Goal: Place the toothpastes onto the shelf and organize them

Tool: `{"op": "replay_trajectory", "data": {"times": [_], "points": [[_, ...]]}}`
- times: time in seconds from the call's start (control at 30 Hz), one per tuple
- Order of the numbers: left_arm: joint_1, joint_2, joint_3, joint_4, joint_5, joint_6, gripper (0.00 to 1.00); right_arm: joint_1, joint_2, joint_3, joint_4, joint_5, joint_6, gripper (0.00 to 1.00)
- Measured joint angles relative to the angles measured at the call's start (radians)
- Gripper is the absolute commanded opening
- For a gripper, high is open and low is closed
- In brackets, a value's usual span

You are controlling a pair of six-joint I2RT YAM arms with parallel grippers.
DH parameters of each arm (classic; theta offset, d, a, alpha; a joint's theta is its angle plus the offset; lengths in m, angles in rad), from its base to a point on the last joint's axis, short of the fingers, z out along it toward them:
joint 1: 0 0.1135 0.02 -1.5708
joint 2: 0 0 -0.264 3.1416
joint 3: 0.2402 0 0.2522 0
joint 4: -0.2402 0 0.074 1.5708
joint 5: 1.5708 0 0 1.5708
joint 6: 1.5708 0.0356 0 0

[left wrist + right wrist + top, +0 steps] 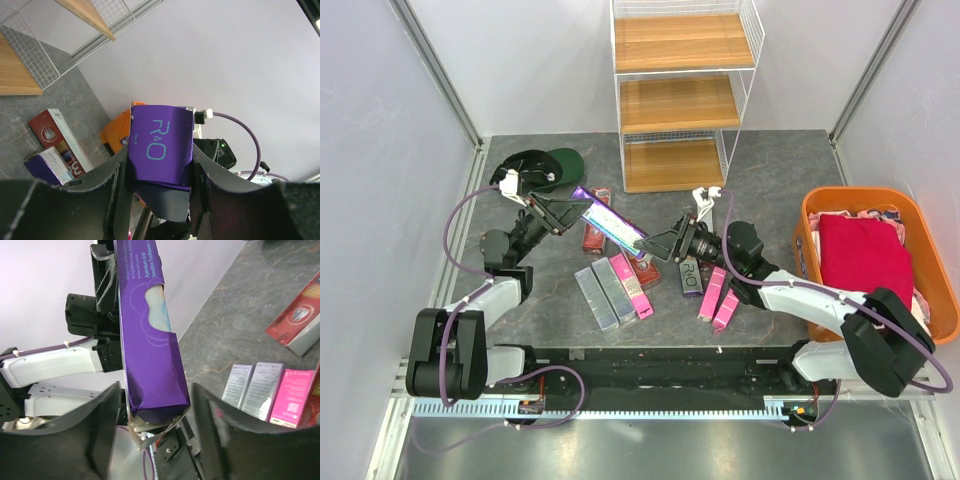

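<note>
**A:** What could go wrong from here?

**B:** Start at the fingers. The left gripper's (577, 204) fingers (114, 200) are clamped on one end of the purple carton (612, 220). The right gripper's (651, 243) fingers (100, 440) stand apart on either side of the other end, with a sliver of gap on one side, so they aren't pressing it. If the left lets go before the right bites, I'd expect the carton to drop onto the loose cartons (615, 290) on the table (770, 180), at six o'clock from it.

**A:** And if both grip?

**B:** Then any pull between the arms could crease the box. The end by the right fingers looks crumpled, with its flap splayed. A grip there may be soft and could slip.

**A:** And the arms?

**B:** From above, the carton hangs in the air with its ends at ten and four o'clock. The left arm rises from its base and bends inward, wrist aimed toward two. The right arm stretches low across the table, wrist aimed toward ten. The shelf (678, 103) stands at twelve o'clock and holds no carton.
</note>
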Motion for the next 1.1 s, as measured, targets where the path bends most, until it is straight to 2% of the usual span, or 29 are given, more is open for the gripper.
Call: {"op": "replay_trajectory", "data": {"times": [0.1, 0.13, 0.2, 0.23, 0.27, 0.33, 0.43, 0.6, 0.67, 0.83, 0.97, 1.1], "points": [[0.001, 0.006, 0.000, 0.001, 0.000, -0.010, 0.06, 0.001, 0.023, 0.000, 0.032, -0.009, 0.024, 0.50], [0.001, 0.010, 0.000, 0.001, 0.000, -0.013, 0.11, 0.001, 0.024, 0.000, 0.037, -0.009, 0.030, 0.48], [0.003, 0.013, 0.000, 0.001, 0.000, -0.023, 0.28, 0.001, 0.024, 0.000, 0.045, -0.008, 0.043, 0.43], [0.004, 0.014, 0.000, 0.002, 0.000, -0.026, 0.47, 0.001, 0.024, 0.000, 0.046, -0.008, 0.048, 0.42], [0.005, 0.014, 0.000, 0.003, 0.000, -0.028, 0.55, 0.001, 0.023, 0.000, 0.046, -0.008, 0.050, 0.41], [0.006, 0.015, 0.000, 0.006, 0.003, -0.033, 0.78, 0.001, 0.014, 0.000, 0.038, -0.005, 0.050, 0.40], [0.015, 0.020, 0.000, 0.012, 0.010, -0.043, 0.89, 0.001, -0.011, 0.000, 0.005, 0.001, 0.038, 0.37], [0.038, 0.033, 0.000, 0.015, 0.031, -0.047, 0.94, 0.002, -0.060, 0.000, -0.061, 0.026, 0.012, 0.35], [0.056, 0.031, 0.000, 0.017, 0.039, -0.047, 1.00, 0.003, -0.077, 0.001, -0.091, 0.042, 0.001, 0.34], [0.105, -0.035, 0.001, -0.074, 0.053, -0.001, 1.00, 0.003, -0.124, 0.032, -0.221, 0.103, -0.054, 0.33], [0.112, -0.198, 0.034, -0.352, 0.033, 0.154, 1.00, 0.000, -0.150, 0.098, -0.335, 0.155, -0.102, 0.33], [0.112, -0.372, 0.103, -0.668, -0.064, 0.352, 1.00, -0.020, -0.156, 0.180, -0.410, 0.185, -0.134, 0.33]]}}
